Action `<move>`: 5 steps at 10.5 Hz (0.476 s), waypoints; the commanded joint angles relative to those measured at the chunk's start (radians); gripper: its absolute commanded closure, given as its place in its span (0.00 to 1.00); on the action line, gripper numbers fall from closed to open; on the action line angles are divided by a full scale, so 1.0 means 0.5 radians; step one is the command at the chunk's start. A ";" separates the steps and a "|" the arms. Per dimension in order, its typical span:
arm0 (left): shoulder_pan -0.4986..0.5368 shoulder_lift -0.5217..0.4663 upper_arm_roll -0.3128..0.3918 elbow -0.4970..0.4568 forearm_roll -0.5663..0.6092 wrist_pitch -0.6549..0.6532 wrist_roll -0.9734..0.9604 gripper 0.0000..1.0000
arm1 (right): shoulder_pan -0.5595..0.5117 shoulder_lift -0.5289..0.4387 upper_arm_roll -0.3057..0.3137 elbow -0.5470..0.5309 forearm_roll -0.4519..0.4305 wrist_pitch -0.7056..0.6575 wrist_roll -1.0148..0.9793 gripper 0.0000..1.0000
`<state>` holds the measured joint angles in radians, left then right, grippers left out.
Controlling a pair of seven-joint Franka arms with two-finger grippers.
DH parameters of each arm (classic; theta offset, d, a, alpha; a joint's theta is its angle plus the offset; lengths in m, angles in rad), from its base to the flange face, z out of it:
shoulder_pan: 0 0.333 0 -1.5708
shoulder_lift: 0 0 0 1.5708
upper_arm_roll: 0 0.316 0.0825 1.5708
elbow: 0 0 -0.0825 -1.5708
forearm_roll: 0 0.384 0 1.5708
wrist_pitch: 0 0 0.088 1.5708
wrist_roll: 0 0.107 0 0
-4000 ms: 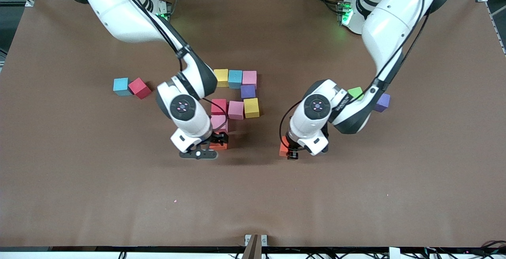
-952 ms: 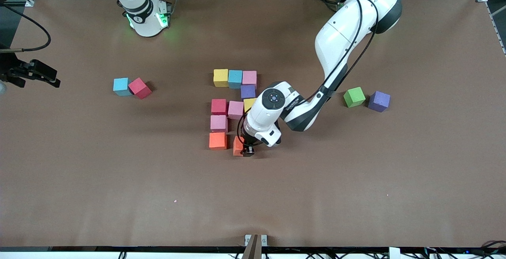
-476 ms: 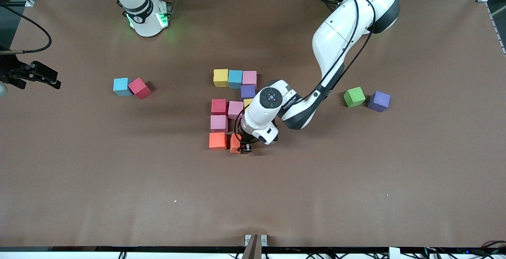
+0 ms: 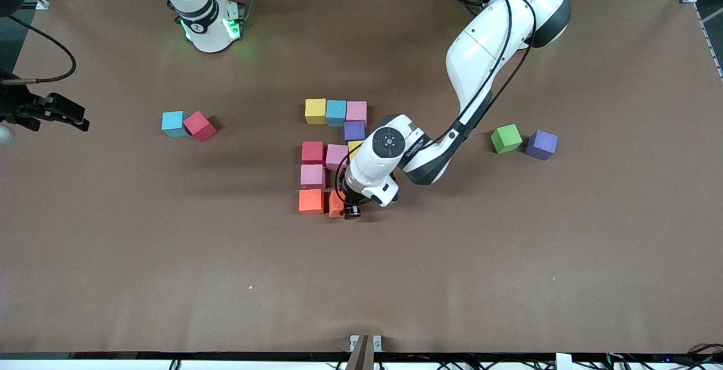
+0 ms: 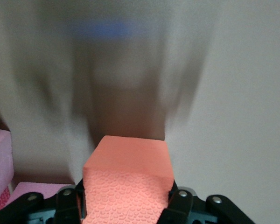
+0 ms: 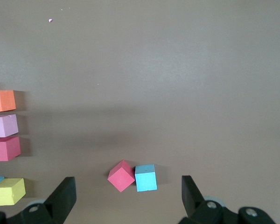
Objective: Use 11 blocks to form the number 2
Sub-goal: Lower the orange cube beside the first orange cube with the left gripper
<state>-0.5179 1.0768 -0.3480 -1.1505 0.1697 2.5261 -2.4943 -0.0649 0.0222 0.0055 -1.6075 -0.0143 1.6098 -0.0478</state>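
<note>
The number 2 stands part-built mid-table: yellow [image 4: 316,111], blue [image 4: 336,112] and pink [image 4: 356,112] blocks in the farthest row, then purple [image 4: 354,130], then red [image 4: 312,152], pink [image 4: 336,156] and a half-hidden yellow [image 4: 355,147], then pink [image 4: 312,176], then orange [image 4: 311,200]. My left gripper [image 4: 351,210] [image 5: 127,207] is shut on another orange block [image 4: 336,205] [image 5: 127,179], low and right beside that orange one. My right gripper [image 6: 126,198] hangs open and holds nothing, high over the right arm's end of the table [image 4: 56,111].
Loose blue [image 4: 172,123] [image 6: 145,177] and red [image 4: 199,126] [image 6: 121,175] blocks lie touching toward the right arm's end. Green [image 4: 505,138] and purple [image 4: 541,144] blocks lie toward the left arm's end. The left forearm hangs over part of the figure.
The left gripper carried its orange block across to the figure's nearest row and has settled beside the orange block. The right arm pulled away to the table's end.
</note>
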 commanded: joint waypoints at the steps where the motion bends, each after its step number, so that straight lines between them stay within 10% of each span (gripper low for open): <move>1: -0.068 0.046 0.030 0.034 -0.057 -0.097 -0.021 0.50 | -0.017 0.020 0.010 0.034 0.025 -0.007 0.010 0.00; 5: -0.081 0.074 0.033 0.028 -0.057 -0.116 -0.021 0.50 | -0.017 0.060 0.010 0.046 0.029 0.008 0.007 0.00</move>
<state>-0.5355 1.0766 -0.3465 -1.1450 0.1694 2.4973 -2.4943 -0.0650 0.0432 0.0055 -1.6075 -0.0143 1.6186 -0.0478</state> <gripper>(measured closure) 0.405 0.000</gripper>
